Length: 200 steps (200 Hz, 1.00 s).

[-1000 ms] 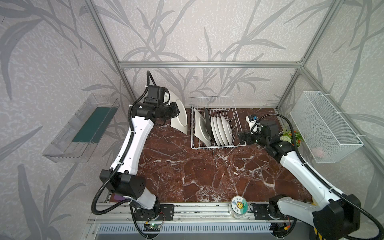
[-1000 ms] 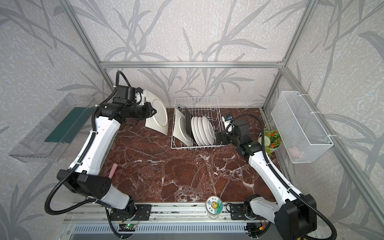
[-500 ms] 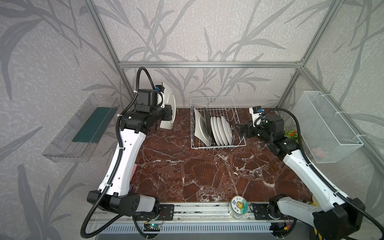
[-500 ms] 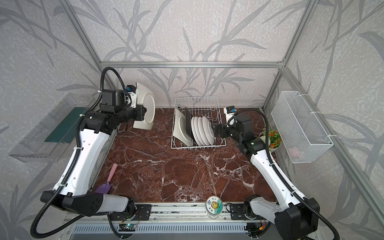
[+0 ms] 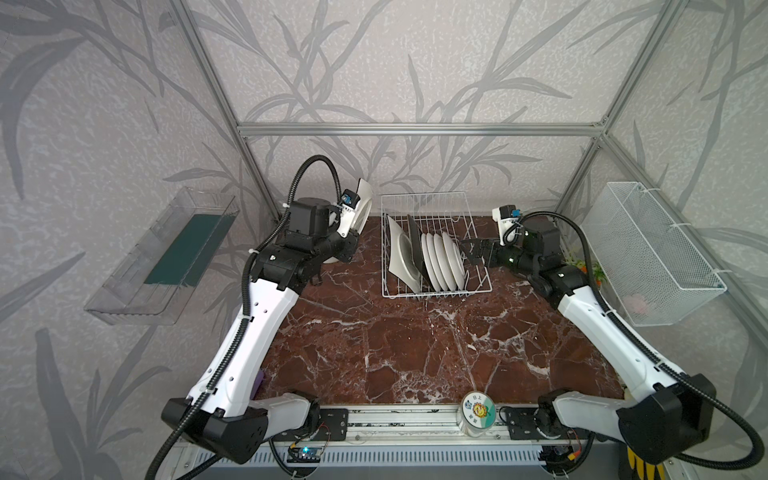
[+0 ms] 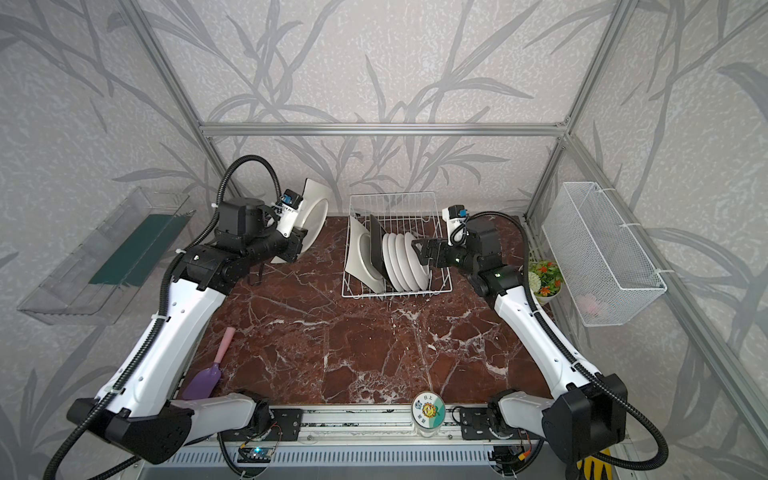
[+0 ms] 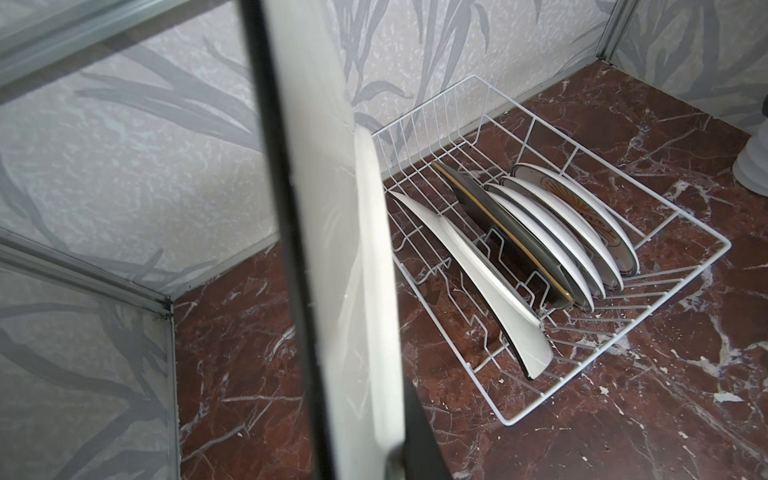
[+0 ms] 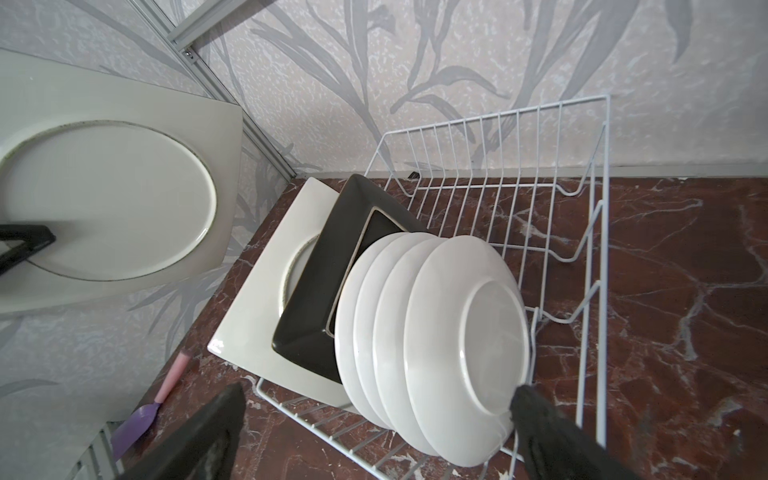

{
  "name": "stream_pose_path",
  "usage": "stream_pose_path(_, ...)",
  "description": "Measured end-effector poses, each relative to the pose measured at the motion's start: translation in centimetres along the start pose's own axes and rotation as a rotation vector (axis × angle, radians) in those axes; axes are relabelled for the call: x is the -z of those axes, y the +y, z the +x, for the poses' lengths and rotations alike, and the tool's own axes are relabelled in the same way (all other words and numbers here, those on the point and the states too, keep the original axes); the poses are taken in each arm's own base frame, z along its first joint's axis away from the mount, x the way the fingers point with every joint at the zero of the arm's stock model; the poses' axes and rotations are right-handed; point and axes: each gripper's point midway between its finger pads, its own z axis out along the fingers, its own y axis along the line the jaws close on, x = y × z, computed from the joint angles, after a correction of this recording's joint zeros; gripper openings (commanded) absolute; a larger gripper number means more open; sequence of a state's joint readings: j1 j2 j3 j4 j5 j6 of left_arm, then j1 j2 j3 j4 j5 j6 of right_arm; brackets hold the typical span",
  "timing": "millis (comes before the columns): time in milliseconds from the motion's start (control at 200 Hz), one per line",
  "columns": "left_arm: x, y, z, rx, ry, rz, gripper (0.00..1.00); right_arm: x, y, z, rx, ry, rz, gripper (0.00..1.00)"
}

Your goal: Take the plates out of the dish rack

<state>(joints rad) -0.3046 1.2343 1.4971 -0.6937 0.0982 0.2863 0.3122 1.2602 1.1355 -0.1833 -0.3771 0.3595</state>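
Observation:
The white wire dish rack (image 5: 440, 203) (image 6: 395, 199) stands at the back middle of the table. In it stand a cream square plate (image 5: 399, 253) (image 8: 257, 316), a black square plate (image 5: 413, 245) (image 8: 316, 291) and several round white plates (image 5: 442, 262) (image 8: 457, 324). My left gripper (image 5: 347, 245) (image 7: 365, 457) is shut on another cream square plate (image 5: 362, 203) (image 6: 315, 212) (image 7: 345, 249), held upright near the back left corner. My right gripper (image 5: 471, 253) (image 8: 370, 432) is open at the rack's right side, its jaws spread around the round plates' upper edge.
A purple scoop with a pink handle (image 6: 208, 370) lies front left. A jar with a flower lid (image 5: 478, 409) stands at the front edge. A white mesh basket (image 5: 648, 249) hangs on the right wall, a clear tray (image 5: 166, 257) on the left wall, and a flower pot (image 6: 544, 276) sits beside my right arm.
My left arm has kept hold of the cream plate near the back left corner and turned it. My right gripper has moved in closer to the round plates.

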Motion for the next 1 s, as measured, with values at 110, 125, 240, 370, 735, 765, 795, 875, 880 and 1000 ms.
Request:
stream_pose_path(110, 0.5, -0.4, -0.2, -0.089, -0.043, -0.01, 0.0, 0.0, 1.2, -1.4, -0.034, -0.014, -0.046, 0.99)
stream_pose_path(125, 0.5, -0.5, -0.3, -0.101, -0.048, -0.012, 0.0, 0.0, 1.4, -1.6, -0.038, -0.015, -0.053, 0.99)
stream_pose_path(240, 0.4, -1.1, -0.8, -0.189, -0.085, -0.014, 0.0, 0.1, 2.5, -3.0, -0.085, -0.03, -0.094, 0.99)
stream_pose_path(370, -0.1, -2.3, -1.0, -0.304, -0.123, -0.005, 0.0, -0.2, 3.4, -4.2, -0.143, -0.033, -0.136, 0.99)
stream_pose_path(735, -2.0, -6.4, 0.1, -0.596, -0.167, 0.036, 0.0, -2.3, 5.3, -6.6, -0.362, 0.02, -0.242, 1.0)
stream_pose_path(765, -2.2, -6.7, 0.2, -0.621, -0.17, 0.037, 0.0, -2.5, 5.3, -6.6, -0.38, 0.029, -0.246, 0.99)
stream_pose_path(795, -2.4, -7.0, 0.3, -0.649, -0.174, 0.034, 0.0, -2.9, 5.3, -6.6, -0.398, 0.039, -0.25, 1.0)
stream_pose_path(875, -2.8, -7.8, 0.5, -0.72, -0.191, 0.026, 0.0, -3.7, 5.5, -6.4, -0.428, 0.06, -0.254, 1.0)
stream_pose_path(880, -2.8, -7.9, 0.5, -0.724, -0.193, 0.026, 0.0, -3.7, 5.6, -6.4, -0.429, 0.061, -0.253, 1.0)
stream_pose_path(1000, -3.3, -8.8, 0.4, -0.829, -0.219, -0.004, 0.0, -4.4, 6.3, -6.0, -0.467, 0.095, -0.261, 0.93)
